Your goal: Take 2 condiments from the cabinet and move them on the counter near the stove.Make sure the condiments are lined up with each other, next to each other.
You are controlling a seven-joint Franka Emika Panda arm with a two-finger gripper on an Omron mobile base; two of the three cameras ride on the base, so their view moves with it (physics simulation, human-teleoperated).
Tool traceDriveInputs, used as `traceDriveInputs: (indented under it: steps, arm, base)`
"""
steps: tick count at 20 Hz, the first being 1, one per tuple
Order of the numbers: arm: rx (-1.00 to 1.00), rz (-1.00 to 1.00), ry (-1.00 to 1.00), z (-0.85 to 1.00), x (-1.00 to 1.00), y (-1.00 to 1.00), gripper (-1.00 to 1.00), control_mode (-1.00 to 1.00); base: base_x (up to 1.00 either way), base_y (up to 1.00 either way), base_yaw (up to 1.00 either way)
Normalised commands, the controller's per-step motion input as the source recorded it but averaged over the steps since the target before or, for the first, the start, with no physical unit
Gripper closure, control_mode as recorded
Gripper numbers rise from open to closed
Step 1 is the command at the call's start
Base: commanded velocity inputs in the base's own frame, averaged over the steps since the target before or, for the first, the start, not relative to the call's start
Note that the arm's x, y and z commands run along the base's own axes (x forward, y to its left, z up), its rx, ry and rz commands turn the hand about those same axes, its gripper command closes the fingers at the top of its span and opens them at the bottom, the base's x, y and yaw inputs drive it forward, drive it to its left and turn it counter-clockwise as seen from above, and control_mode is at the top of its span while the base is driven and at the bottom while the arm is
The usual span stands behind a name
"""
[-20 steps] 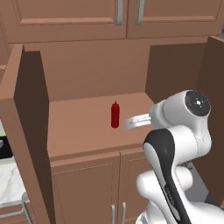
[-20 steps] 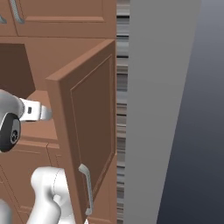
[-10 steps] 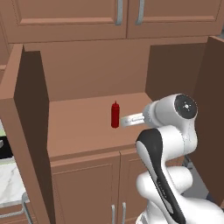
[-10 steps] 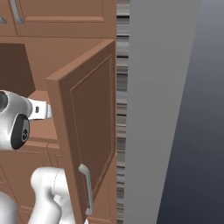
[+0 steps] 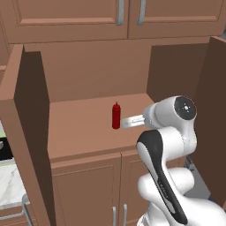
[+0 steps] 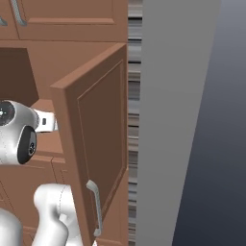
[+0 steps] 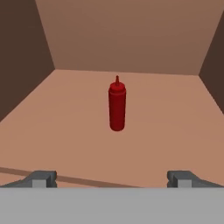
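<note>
The cabinet (image 5: 88,79) stands open, and one condiment, a slim red squeeze bottle (image 5: 116,115), is upright near the middle of its wooden shelf. My gripper (image 5: 124,122) reaches in from the right and stops just short of the bottle, not touching it. In the hand view the red bottle (image 7: 117,107) is straight ahead and centred between my gripper's (image 7: 111,177) widely spread tips, which are open with nothing between them. A corner of the white marble counter (image 5: 9,187) shows at the lower left. A dark shape above it is cut off; I cannot tell whether it is the stove.
The left cabinet door (image 5: 26,132) and the right cabinet door (image 6: 98,144) swing out toward me on both sides of the arm. Shut upper doors (image 5: 128,17) hang above the shelf and shut lower doors (image 5: 88,190) sit below. A grey wall (image 6: 173,120) rises on the right.
My arm has swung left, bringing the hand closer to the red bottle. The bottle has not moved and the jaws stay wide.
</note>
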Motion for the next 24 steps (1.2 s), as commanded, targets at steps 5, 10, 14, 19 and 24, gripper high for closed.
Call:
traceDriveInputs:
  steps: [5, 10, 14, 19, 24]
  arm:
    - [0.02, 0.00, 0.02, -0.04, 0.12, 0.00, -1.00, -1.00]
    - [0.03, 0.00, 0.01, 0.00, 0.29, 0.00, -1.00, -1.00]
    - [0.03, 0.00, 0.00, 0.00, 0.34, 0.00, -1.00, -1.00]
    - [0.01, 0.00, 0.00, 0.00, 0.40, 0.00, -1.00, -1.00]
    - [0.00, 0.00, 0.02, 0.00, 0.49, 0.00, -1.00, -1.00]
  base:
    - [0.00, 0.00, 0.00]
    - [0.00, 0.00, 0.00]
    - [0.00, 0.00, 0.00]
    - [0.00, 0.00, 0.00]
    - [0.00, 0.00, 0.00]
